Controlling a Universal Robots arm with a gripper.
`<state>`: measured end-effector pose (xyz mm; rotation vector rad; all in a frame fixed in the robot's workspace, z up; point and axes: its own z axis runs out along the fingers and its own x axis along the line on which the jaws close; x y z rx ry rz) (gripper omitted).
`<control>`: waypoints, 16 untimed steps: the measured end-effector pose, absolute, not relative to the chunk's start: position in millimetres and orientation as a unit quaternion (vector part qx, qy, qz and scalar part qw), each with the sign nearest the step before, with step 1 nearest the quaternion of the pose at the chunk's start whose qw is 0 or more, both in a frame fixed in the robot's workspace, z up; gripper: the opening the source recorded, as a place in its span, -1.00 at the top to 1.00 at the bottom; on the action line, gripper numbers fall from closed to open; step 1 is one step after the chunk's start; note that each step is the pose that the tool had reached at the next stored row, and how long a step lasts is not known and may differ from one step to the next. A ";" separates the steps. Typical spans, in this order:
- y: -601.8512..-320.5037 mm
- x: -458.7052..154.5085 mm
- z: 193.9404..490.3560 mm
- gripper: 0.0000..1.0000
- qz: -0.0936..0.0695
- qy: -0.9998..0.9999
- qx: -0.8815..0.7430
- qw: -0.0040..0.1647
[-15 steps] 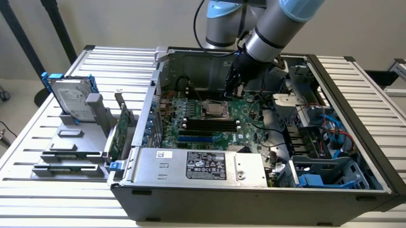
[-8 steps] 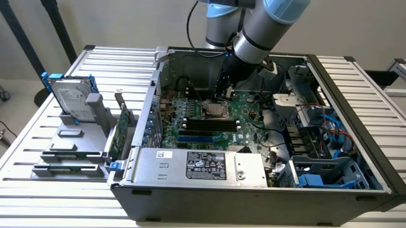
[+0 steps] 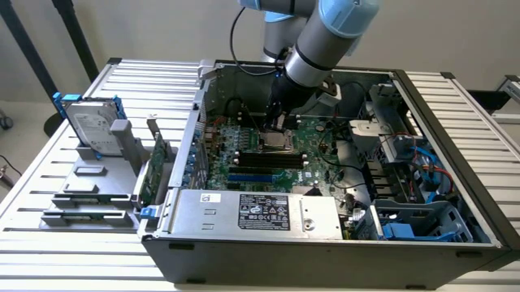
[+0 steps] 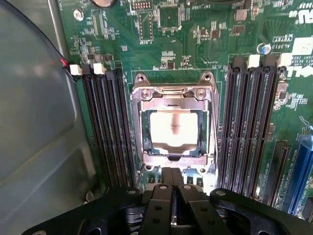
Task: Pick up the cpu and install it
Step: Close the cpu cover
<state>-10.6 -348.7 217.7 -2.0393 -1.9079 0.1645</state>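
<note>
1. Cpu (image 4: 173,128): square chip with a shiny silver top. It lies flat inside the metal frame of the socket (image 4: 174,93) on the motherboard (image 4: 166,44), with nothing gripping it.
2. Gripper (image 4: 172,172): fingers closed together with nothing between them. The tips are just beside the socket's edge and apart from the cpu. In the exterior view the gripper (image 3: 276,125) hangs over the socket area inside the computer case (image 3: 325,250).
3. Robot arm (image 3: 325,42): reaches down into the open case from above.
4. Memory slots (image 4: 105,127): black banks flanking the socket on both sides.
5. Power supply (image 3: 260,213): silver box along the case's near wall.
6. Hard drive (image 3: 91,125): silver with blue side rails, upright in a grey holder on the slatted table (image 3: 81,258), at the exterior view's left.
7. Green circuit card (image 3: 154,164): upright, between the hard drive and the case.
</note>
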 end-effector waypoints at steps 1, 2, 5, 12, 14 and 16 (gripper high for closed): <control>-348.9 -12.1 216.1 0.79 0.058 -0.672 -0.718 0.171; -349.0 -13.6 214.7 0.79 0.058 -0.672 -0.718 0.171; -349.5 -15.6 211.6 0.79 0.058 -0.672 -0.718 0.171; -351.9 -15.8 209.8 0.79 0.058 -0.672 -0.718 0.171; -352.4 -15.8 209.0 0.79 0.058 -0.672 -0.718 0.171; -352.6 -15.9 207.8 0.79 0.058 -0.672 -0.718 0.171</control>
